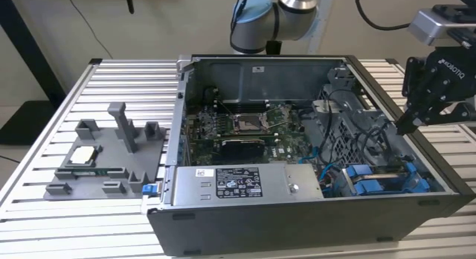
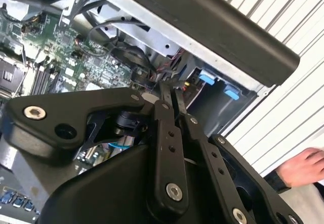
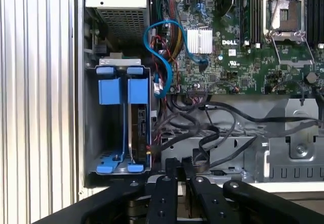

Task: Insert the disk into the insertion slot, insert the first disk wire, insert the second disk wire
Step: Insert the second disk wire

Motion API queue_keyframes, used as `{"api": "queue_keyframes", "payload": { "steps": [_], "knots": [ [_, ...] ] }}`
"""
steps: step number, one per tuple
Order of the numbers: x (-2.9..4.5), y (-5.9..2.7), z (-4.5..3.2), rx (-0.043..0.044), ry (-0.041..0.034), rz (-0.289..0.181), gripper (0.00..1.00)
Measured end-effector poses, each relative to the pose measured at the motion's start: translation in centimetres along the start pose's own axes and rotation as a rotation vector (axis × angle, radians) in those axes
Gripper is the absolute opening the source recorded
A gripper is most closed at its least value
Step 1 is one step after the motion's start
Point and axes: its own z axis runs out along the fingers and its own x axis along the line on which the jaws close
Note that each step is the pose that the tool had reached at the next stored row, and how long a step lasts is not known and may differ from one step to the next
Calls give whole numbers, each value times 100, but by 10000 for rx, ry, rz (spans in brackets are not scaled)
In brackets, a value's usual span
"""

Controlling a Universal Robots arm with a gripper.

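Black gripper hanging, fingers pressed together, near boxy grey metal insertion slot; blue-framed disk sitting edge-on inside.

The disk, apparently edge-on inside the insertion slot, is mostly hidden.

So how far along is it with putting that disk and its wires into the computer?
The disk looks already seated in the insertion slot. The claw hovers above the case rim nearby. Whether the wires beside it are plugged in, I can't tell.
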Motion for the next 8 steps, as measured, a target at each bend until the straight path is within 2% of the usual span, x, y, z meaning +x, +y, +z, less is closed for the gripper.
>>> {"api": "queue_keyframes", "payload": {
  "steps": [4,8],
  "knots": [
    [3,165,0,107,-2,-6,16],
    [13,325,6,253,-4,-14,16]
  ]
}}
